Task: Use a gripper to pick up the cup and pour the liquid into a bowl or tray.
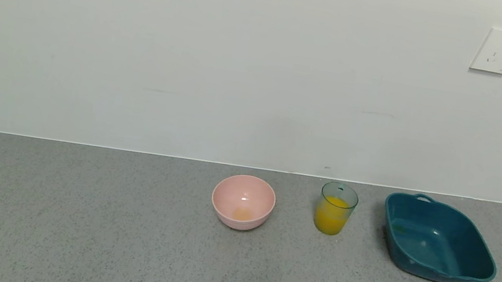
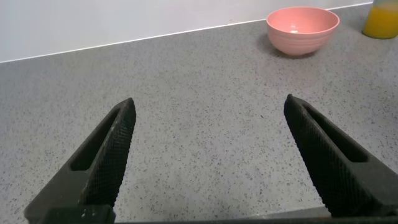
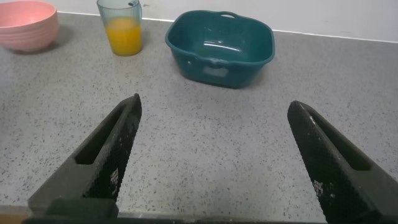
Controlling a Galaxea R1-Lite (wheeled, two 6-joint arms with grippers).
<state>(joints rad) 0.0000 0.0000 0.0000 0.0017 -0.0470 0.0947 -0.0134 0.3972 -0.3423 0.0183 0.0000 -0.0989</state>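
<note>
The translucent blue-green cup [image 1: 336, 208] stands upright on the grey counter, about half full of orange-yellow liquid [image 1: 332, 216]. The pale pink bowl [image 1: 243, 201] stands to its left with a faint orange trace at its bottom. Neither arm shows in the head view. My left gripper [image 2: 209, 109] is open and empty over bare counter, with the bowl [image 2: 303, 28] far ahead and the cup's base [image 2: 380, 20] at the frame edge. My right gripper [image 3: 212, 106] is open and empty, well short of the cup [image 3: 122, 27] and the bowl [image 3: 26, 25].
A dark teal squarish tray [image 1: 437, 238] with handles stands right of the cup and is empty; it also shows in the right wrist view [image 3: 221, 46]. A white wall with a socket [image 1: 498, 51] rises right behind the objects. Bare grey counter [image 1: 115, 250] fills the foreground.
</note>
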